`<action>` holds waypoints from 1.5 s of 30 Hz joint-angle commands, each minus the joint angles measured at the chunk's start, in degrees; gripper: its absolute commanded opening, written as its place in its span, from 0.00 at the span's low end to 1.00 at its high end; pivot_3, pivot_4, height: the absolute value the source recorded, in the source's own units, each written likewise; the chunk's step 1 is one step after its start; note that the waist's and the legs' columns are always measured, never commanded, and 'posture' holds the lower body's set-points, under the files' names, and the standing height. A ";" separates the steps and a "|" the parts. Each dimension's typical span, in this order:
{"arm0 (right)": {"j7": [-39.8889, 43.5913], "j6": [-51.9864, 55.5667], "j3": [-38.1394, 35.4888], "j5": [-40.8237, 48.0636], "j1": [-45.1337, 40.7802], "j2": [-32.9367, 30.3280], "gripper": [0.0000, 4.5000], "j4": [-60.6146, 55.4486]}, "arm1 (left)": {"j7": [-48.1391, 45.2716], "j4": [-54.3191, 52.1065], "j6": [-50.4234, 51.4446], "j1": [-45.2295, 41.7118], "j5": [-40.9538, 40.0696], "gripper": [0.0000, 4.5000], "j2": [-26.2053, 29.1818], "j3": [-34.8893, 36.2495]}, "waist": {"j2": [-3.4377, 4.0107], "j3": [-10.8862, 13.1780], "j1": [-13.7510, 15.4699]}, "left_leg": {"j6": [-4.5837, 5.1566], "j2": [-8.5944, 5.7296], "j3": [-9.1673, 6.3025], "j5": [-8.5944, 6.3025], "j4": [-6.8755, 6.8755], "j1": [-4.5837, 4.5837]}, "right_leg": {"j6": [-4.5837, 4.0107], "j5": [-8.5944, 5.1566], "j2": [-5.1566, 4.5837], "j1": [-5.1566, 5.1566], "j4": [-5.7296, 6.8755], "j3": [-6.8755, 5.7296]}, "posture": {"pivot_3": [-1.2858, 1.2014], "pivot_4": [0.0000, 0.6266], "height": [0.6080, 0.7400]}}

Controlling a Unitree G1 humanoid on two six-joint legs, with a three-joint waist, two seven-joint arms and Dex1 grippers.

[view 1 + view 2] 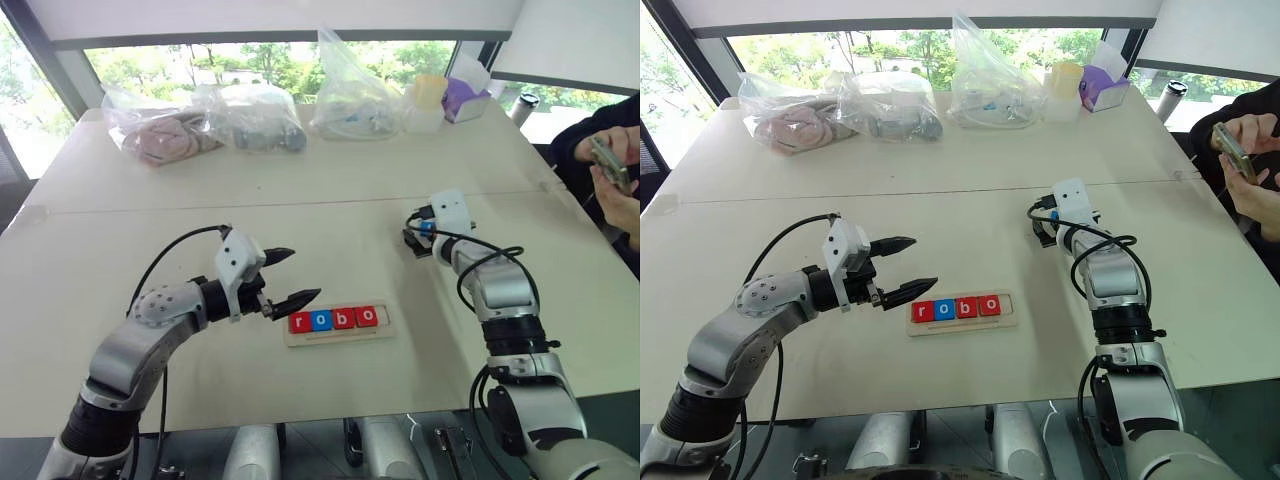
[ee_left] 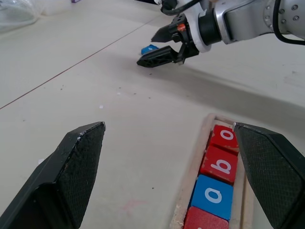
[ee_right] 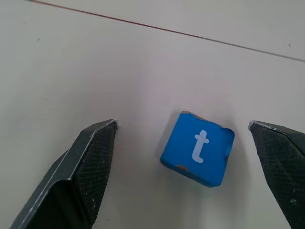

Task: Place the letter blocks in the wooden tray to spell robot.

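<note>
Four blocks are seated in the wooden tray, reading r-o-b-o; the slot at the tray's right end is left bare for the last letter. The blue t block lies loose on the surface, well off to the tray's right and beyond it. The right hand is lined up over it, fingers apart and straddling it, nothing gripped, presumably for a pickup. The left hand is parked just beside the tray's left end, fingers apart, holding nothing.
</note>
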 commanded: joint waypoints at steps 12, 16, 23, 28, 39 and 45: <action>-4.44 17.76 -7.51 7.20 1.69 2.66 0.27 -8.95 | -0.25 -1.25 -1.41 -0.94 0.75 1.00 -0.61 -0.26 | 0.02 -0.02 0.14 | 0.00 0.00 -0.01 0.00 -0.06 -0.02 | 0.01 0.00 0.00 0.00 -0.05 0.00 | 0.52 0.24 1.00; -2.64 28.75 -5.97 9.62 11.64 1.51 0.27 -26.43 | -0.55 -0.86 -1.59 -1.03 0.78 1.00 -0.91 -0.37 | 0.05 -0.07 0.28 | 0.01 0.00 -0.06 0.00 -0.14 -0.03 | 0.07 -0.05 0.00 -0.01 -0.07 -0.03 | 0.52 0.24 1.00; -3.83 49.06 -10.50 11.94 23.31 7.26 0.27 -50.11 | -0.42 -1.28 -1.69 -0.22 1.05 1.00 -1.43 -0.49 | -0.02 -0.38 0.08 | 0.02 0.02 -0.10 -0.02 -0.22 -0.02 | 0.15 -0.12 0.00 -0.02 -0.10 -0.06 | 0.52 0.24 1.00; -5.23 49.97 -11.34 12.55 26.00 10.89 0.27 -55.21 | -0.77 -1.05 -1.66 -0.31 1.09 1.00 -1.42 -0.38 | -0.08 -0.52 -0.03 | 0.00 0.05 -0.10 -0.03 -0.19 0.05 | 0.19 -0.15 -0.01 0.01 -0.20 -0.11 | 0.52 0.24 1.00; 2.09 49.79 -8.25 19.22 23.47 0.26 0.99 -54.97 | -1.80 0.32 -2.07 -1.53 1.78 1.00 -1.54 -0.43 | -0.07 -0.52 -0.15 | 0.00 0.04 -0.06 -0.03 -0.22 -0.06 | 0.17 -0.14 -0.08 -0.01 -0.42 -0.12 | 0.52 0.24 1.00; 28.33 18.42 1.74 19.34 25.42 -28.36 0.99 -44.24 | -1.96 0.97 -2.74 -1.80 2.24 1.00 -1.79 -0.76 | 0.08 -0.36 -0.08 | 0.00 -0.06 0.03 -0.03 -0.15 -0.28 | 0.20 -0.16 -0.23 -0.10 -0.63 -0.10 | 0.52 0.24 1.00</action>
